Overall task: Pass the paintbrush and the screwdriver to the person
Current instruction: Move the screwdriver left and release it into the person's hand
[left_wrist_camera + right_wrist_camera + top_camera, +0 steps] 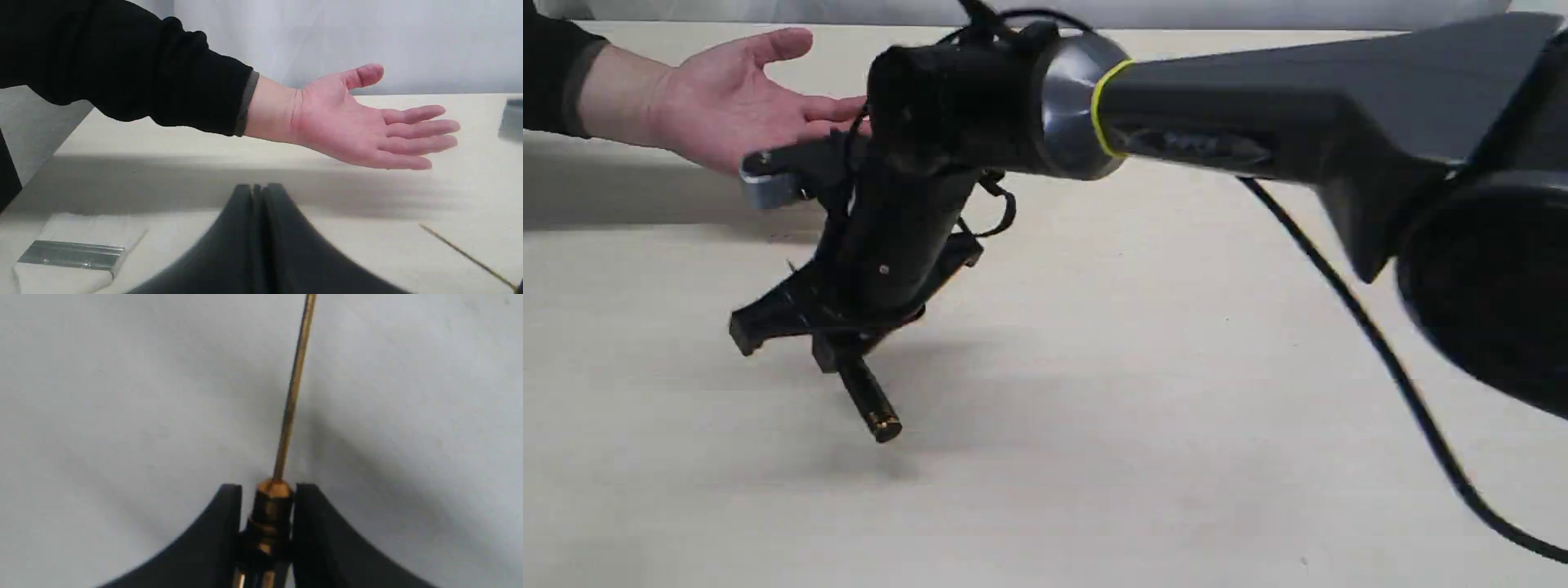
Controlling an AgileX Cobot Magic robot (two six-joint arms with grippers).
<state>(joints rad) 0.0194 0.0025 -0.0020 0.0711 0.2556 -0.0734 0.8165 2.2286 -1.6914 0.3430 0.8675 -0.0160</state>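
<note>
My right gripper [837, 355] [267, 488] is shut on the screwdriver [872, 404] at its gold-orange collar [269, 494]. The thin shaft [292, 392] points away from the wrist camera, and the black handle end hangs just above the table. The person's open hand [727, 98] [359, 126], palm up, hovers above the table beyond this gripper, a short way off. My left gripper [257, 188] is shut with nothing between its fingers. The paintbrush, with its silver ferrule [71, 255] and pale bristles, lies on the table beside the left gripper; it is not visible in the exterior view.
The right arm [1298, 114] with its yellow ring stretches across the pale table [1143, 457] from the right, a black cable [1388, 367] trailing under it. The dark sleeve [122, 65] reaches in over the table's left edge.
</note>
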